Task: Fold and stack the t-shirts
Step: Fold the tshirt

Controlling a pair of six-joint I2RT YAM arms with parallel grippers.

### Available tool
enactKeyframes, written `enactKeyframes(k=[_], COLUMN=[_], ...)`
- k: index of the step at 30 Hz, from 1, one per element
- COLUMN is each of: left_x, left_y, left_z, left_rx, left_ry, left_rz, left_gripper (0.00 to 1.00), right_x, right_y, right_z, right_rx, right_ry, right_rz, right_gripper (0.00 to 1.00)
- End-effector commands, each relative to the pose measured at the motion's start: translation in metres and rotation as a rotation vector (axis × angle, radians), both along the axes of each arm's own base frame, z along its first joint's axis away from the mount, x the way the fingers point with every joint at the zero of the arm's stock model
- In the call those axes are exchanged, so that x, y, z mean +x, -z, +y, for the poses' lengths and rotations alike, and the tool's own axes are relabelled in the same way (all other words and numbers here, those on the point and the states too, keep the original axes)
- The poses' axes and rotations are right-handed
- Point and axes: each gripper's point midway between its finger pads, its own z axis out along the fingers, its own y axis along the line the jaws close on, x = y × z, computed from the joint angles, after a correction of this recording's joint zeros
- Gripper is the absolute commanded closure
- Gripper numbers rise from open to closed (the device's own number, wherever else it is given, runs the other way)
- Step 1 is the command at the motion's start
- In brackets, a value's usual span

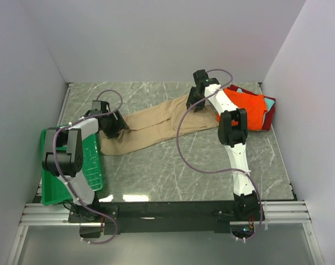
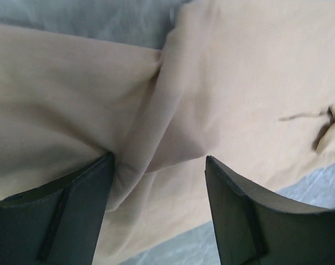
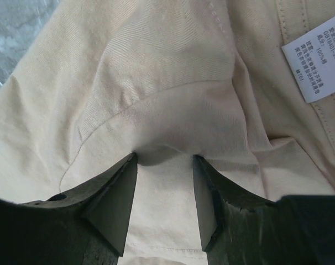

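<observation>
The tan pair of trousers (image 1: pixel 156 124) lies bunched in a long strip across the table, stretched between my two grippers. My left gripper (image 1: pixel 119 126) is at its left end; in the left wrist view the gripper (image 2: pixel 158 156) is wide open over the tan cloth (image 2: pixel 239 83), which it does not clamp. My right gripper (image 1: pixel 193 102) is at the trousers' right end; its jaws stand partly apart (image 3: pixel 165 157), with the tips pressed against a fold of tan cloth (image 3: pixel 167 110). A white label (image 3: pixel 317 58) shows nearby. A folded orange shirt (image 1: pixel 247 107) lies on dark red (image 1: pixel 270 120) and teal (image 1: pixel 270 101) ones at far right.
A green plastic tray (image 1: pixel 73 165) sits at the left edge under the left arm. White walls close the table on the left, back and right. The right arm (image 1: pixel 234 132) reaches over the edge of the folded stack. Bare marbled tabletop (image 1: pixel 173 165) lies in front of the tan trousers.
</observation>
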Motion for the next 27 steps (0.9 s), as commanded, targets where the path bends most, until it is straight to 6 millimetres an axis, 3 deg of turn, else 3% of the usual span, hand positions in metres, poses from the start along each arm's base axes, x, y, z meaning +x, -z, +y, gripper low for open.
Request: enactKeyframes(k=[1, 7, 15, 19, 23, 27], left_x=[-0.046, -0.084, -0.104, -0.111, -0.107, -0.104], left_y=[0.015, 0.020, 0.002, -0.012, -0.037, -0.048], left_z=[-0.010, -0.027, -0.026, -0.026, -0.023, -0.024], left_rx=[-0.012, -0.014, 0.011, 0.017, 0.026, 0.024], left_ry=[-0.008, 0.002, -0.008, -0.005, -0.007, 0.004], left_rz=[0.138, 0.191, 0.169, 0.142, 0.078, 0.037], left_gripper=[0.26, 0.26, 0.26, 0.26, 0.25, 0.25], right_x=[0.011, 0.018, 0.018, 0.018, 0.017, 0.010], right_y=[0.005, -0.001, -0.015, -0.038, -0.058, -0.089], right_z=[-0.004, -0.004, -0.005, 0.002, 0.013, 0.020], right_rx=[0.015, 0.026, 0.045, 0.094, 0.132, 0.146], right_ry=[0.031, 0.033, 0.026, -0.008, -0.038, -0.064], right_rz=[-0.013, -0.036, -0.061, -0.100, -0.132, -0.182], right_gripper=[0.48, 0.47, 0.47, 0.46, 0.45, 0.45])
